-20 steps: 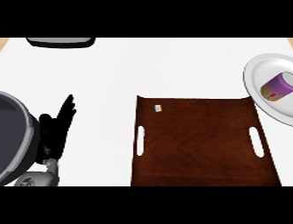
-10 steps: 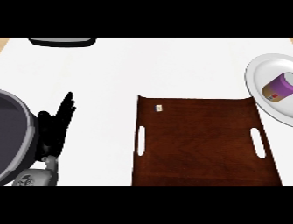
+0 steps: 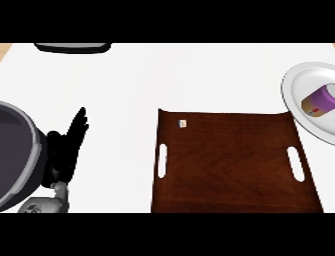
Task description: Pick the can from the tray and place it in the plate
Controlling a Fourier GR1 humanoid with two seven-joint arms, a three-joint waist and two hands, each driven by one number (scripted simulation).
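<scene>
A white counter (image 3: 162, 75) fills the view from above. To the right of my fingers, across a strip of bare counter, lies a dark brown wooden tray (image 3: 233, 165) with a slot handle cut near each side edge; a tiny pale tag (image 3: 182, 122) sits near its far left corner, and nothing else rests on its surface. Just to the left of my fingers, a large grey rounded shape (image 3: 4, 150) takes up the lower left of the view.

Far to the right of my fingers, beyond the tray's far right corner, a white plate (image 3: 303, 87) sits at the right edge, partly cut off by it. The can (image 3: 322, 99), purple-sided with a pale top and a brown base, lies tilted inside the plate, resting on its surface.

My left hand (image 3: 66, 150) shows at the lower left, black, with its fingers (image 3: 78, 122) straight, close together and pointing away from me, holding nothing. A dark object (image 3: 72, 47) peeks in at the far edge, ahead of my fingers.

My right hand is out of sight but for a black fingertip at the right edge, over the plate.
</scene>
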